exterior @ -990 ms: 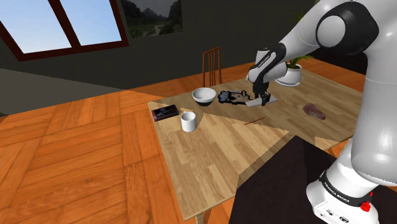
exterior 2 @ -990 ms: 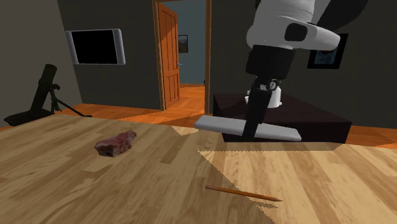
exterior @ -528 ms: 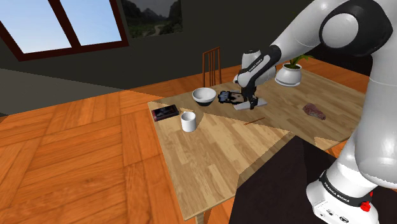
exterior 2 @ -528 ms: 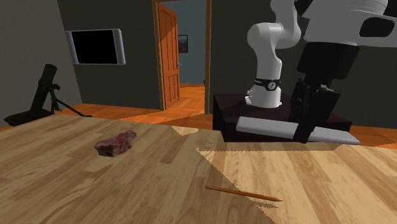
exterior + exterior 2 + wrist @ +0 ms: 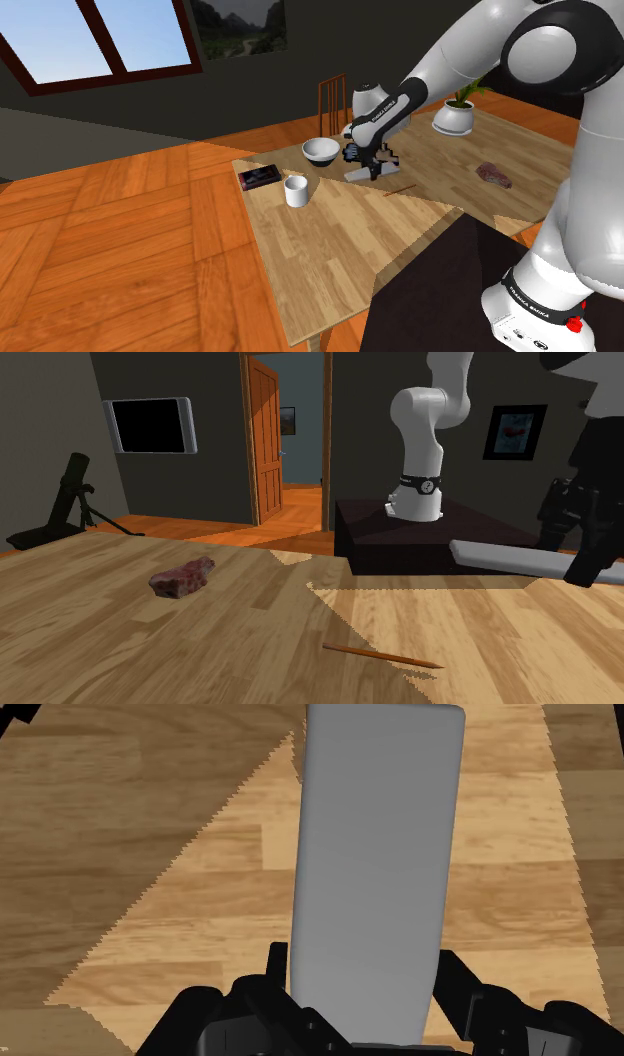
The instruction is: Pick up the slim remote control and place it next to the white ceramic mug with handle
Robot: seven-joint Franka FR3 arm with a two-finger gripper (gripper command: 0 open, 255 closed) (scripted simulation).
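Observation:
The slim remote control (image 5: 375, 854) is a plain grey slab, clasped between my black fingers (image 5: 452, 979). My gripper (image 5: 365, 986) is shut on it and carries it above the wooden table (image 5: 330, 260). In the shoulder view the gripper (image 5: 368, 162) holds the remote (image 5: 358, 174) just off the table, right of the white bowl (image 5: 320, 150). The white mug (image 5: 295, 190) stands apart, farther toward that view's left. In the second exterior view the remote (image 5: 510, 559) hangs level at the right edge, with the gripper (image 5: 588, 547) near its middle.
A dark flat box (image 5: 258, 177) lies beside the mug. A pencil (image 5: 400, 188) and a reddish lump (image 5: 493, 174) lie on the table to the shoulder view's right, a potted plant (image 5: 452, 120) behind them. A chair (image 5: 333, 100) stands past the bowl.
The arm has carried the remote toward the shoulder view's left, from near the potted plant to just beside the bowl. The grip has stayed shut on it.

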